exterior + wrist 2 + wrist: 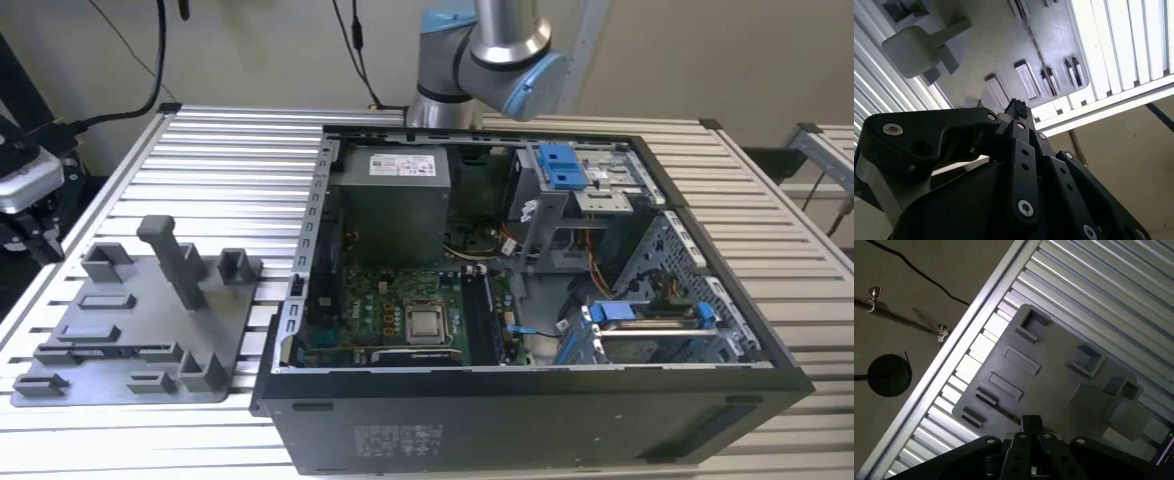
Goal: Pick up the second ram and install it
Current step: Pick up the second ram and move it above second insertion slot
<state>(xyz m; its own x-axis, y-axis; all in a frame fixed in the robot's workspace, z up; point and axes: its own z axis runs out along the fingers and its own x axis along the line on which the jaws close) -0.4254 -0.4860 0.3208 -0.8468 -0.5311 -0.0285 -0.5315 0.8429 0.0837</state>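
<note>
The open computer case [534, 420] has the grey fixture tray [140, 322] at its 9 o'clock in the exterior view. The gripper [1030, 423] hovers over that tray, clenched on nothing. The second ram [114, 351], seemingly the thin dark strip on edge in the tray's long slot, lies near the gripper but apart. It is likely light, stiff and fragile, so best pinched across its flat faces at mid-length.

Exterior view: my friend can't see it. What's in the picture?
An open computer case lies on a slatted metal table, its circuit board showing. A grey tray sits on the exterior view's left, a robot arm behind.
</note>
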